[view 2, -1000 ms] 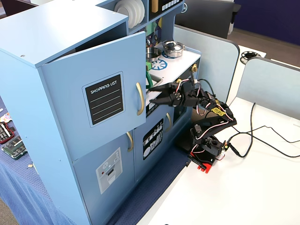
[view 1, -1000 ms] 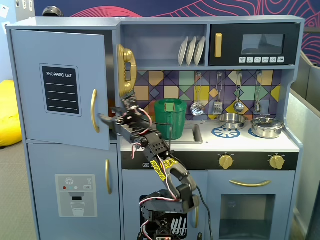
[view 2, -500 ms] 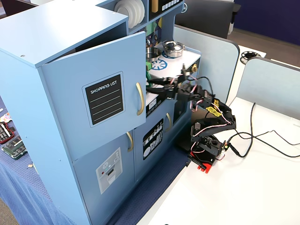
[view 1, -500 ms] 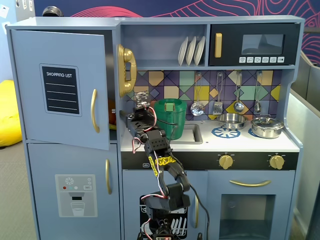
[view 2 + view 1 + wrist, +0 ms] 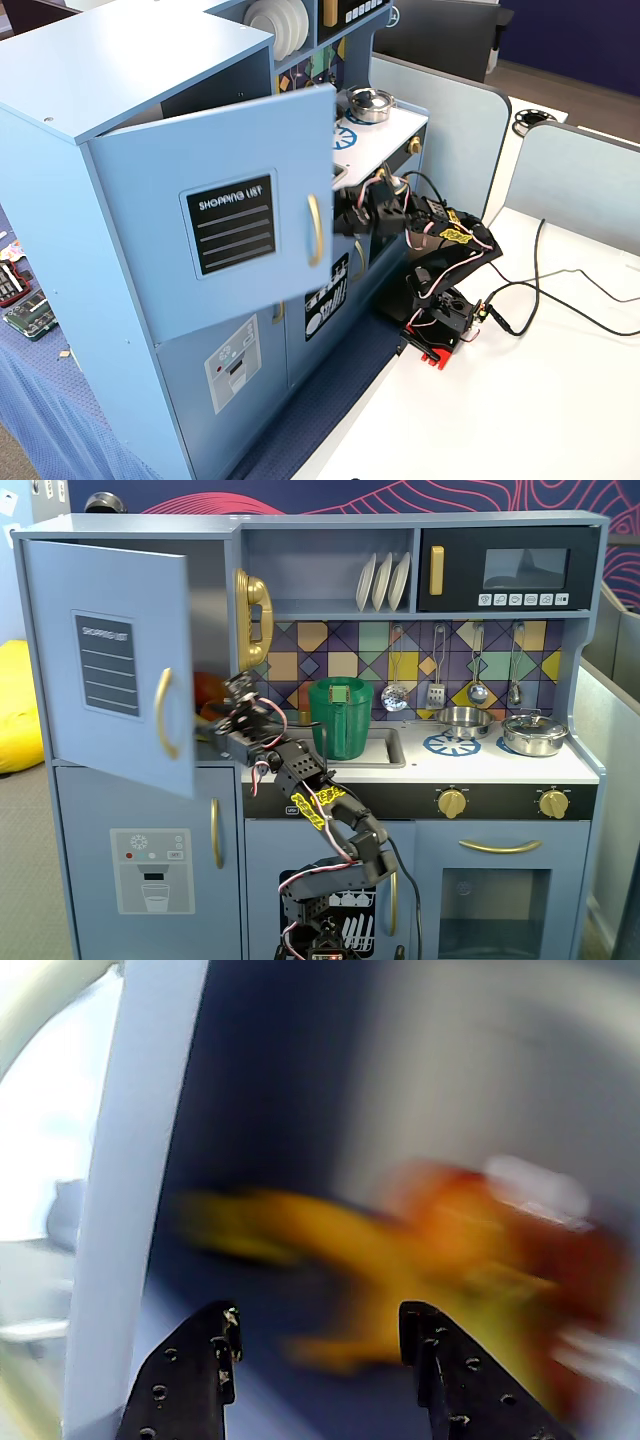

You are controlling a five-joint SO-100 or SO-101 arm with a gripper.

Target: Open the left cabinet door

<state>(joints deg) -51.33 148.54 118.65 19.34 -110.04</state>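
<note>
Showing fingers spread apart in wrist view, gripping nothing, black tips pointing into cabinet opening. Left fingertip sitting just beside inner edge of left cabinet door. Blurred orange-yellow items lying inside, identity unclear. Door standing partly swung out in both fixed views, gold handle facing outward. Arm reaching from white table.

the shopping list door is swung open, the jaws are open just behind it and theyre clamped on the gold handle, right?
Not quite: the jaws hold nothing. In the wrist view the gripper is open, with only the blurred cabinet interior in the gap. The left cabinet door is swung open, and a fixed view shows its gold handle on the outer face, free.
</note>
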